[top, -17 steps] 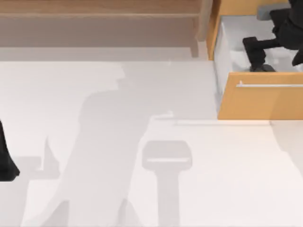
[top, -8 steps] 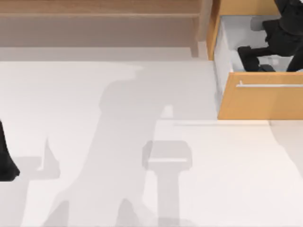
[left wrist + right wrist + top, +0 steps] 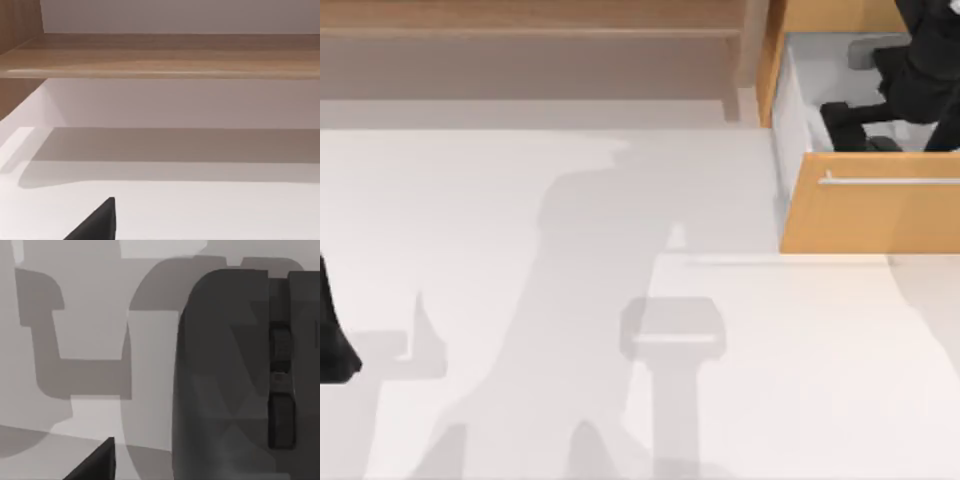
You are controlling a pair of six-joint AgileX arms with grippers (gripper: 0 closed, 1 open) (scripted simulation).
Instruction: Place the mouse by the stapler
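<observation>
Left arm: parked at the far left edge of the table (image 3: 520,330), low in the top view, just a dark shape at the border. Its gripper (image 3: 335,345) gives nothing away; I cannot tell whether the fingers are spread or closed.
Left wrist view: looking across bare white tabletop toward a wooden shelf (image 3: 165,55) along the back, one dark fingertip (image 3: 97,222) poking into the picture.
Table middle: white surface, crossed by grey shadows of the arms.
Drawer: at the upper right in the top view, pulled open, wood front (image 3: 870,215) with a slim silver handle (image 3: 890,181), white inside (image 3: 800,95).
Right arm: reaching down into the open drawer, and its gripper (image 3: 855,125) is low, close to the drawer front. Whether its fingers are parted or closed cannot be made out.
Mouse: inside the drawer, on the white floor, filling the right wrist view (image 3: 240,380), scroll wheel visible; the gripper sits right over it.
</observation>
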